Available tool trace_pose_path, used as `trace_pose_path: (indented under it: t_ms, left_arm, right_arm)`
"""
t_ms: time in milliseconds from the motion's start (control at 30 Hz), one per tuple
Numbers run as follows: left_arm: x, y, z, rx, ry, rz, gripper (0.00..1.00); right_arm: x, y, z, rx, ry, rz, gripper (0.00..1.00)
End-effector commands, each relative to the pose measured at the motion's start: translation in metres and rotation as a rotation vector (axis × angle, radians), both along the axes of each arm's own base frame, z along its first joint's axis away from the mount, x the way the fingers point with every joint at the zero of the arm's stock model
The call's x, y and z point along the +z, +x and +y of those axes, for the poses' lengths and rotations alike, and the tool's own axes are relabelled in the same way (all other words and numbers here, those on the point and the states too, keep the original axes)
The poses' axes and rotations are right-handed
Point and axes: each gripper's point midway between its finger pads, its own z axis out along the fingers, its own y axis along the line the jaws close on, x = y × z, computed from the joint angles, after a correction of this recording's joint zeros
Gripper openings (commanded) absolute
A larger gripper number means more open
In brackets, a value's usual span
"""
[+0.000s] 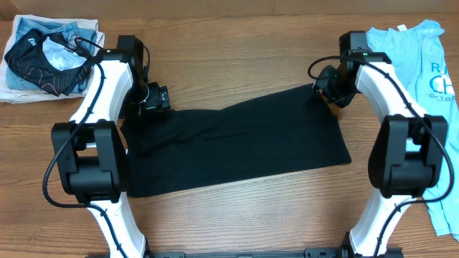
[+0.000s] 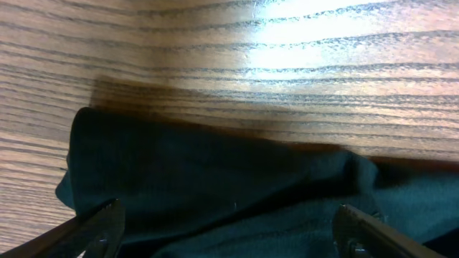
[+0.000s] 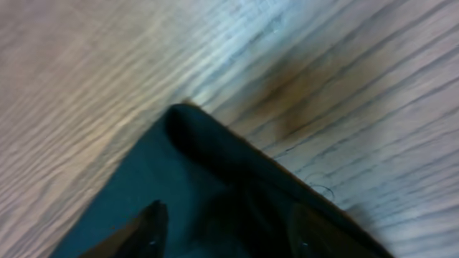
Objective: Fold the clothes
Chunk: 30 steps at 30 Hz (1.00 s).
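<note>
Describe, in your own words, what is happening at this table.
Two robot arms are working on a black T-shirt lying on the wooden table; it looks already folded into a long band. The left pincer sits at its far left corner and the right pincer at its far right corner, the left open and the right closing over the cloth. A light blue T-shirt lies off to the right.

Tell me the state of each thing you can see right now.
black T-shirt: folded into a wide band, lying flat on the table.
left gripper: open, over the shirt's far left corner.
right gripper: closing, over the shirt's far right corner.
light blue T-shirt: spread out, unfolded.
smaller black garment: crumpled in a heap.
</note>
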Motion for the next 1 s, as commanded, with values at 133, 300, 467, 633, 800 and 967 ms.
trace_pose_path:
  t_ms: [133, 300, 467, 633, 800, 967]
  left_arm:
    - [0.009, -0.001, -0.001, -0.009, -0.012, -0.018, 0.93]
    - [0.009, -0.003, -0.006, -0.011, -0.042, -0.01, 0.91]
    - [0.009, -0.004, -0.006, -0.01, -0.042, -0.007, 0.91]
    - [0.009, -0.005, -0.006, -0.01, -0.043, -0.003, 0.91]
    - [0.009, -0.004, -0.007, -0.011, -0.05, -0.004, 0.87]
    - [0.009, -0.004, -0.007, -0.011, -0.049, -0.005, 0.54]
  right_arm:
    - [-0.003, 0.004, 0.003, 0.01, 0.001, -0.002, 0.37]
    - [-0.006, -0.002, 0.003, 0.009, 0.002, 0.019, 0.21]
    - [-0.008, -0.008, 0.003, 0.01, 0.002, 0.044, 0.22]
    - [-0.012, -0.015, 0.003, 0.009, 0.0, 0.071, 0.25]
    - [-0.015, -0.018, 0.003, 0.012, -0.001, 0.081, 0.12]
    - [-0.015, -0.019, 0.003, 0.012, -0.001, 0.082, 0.04]
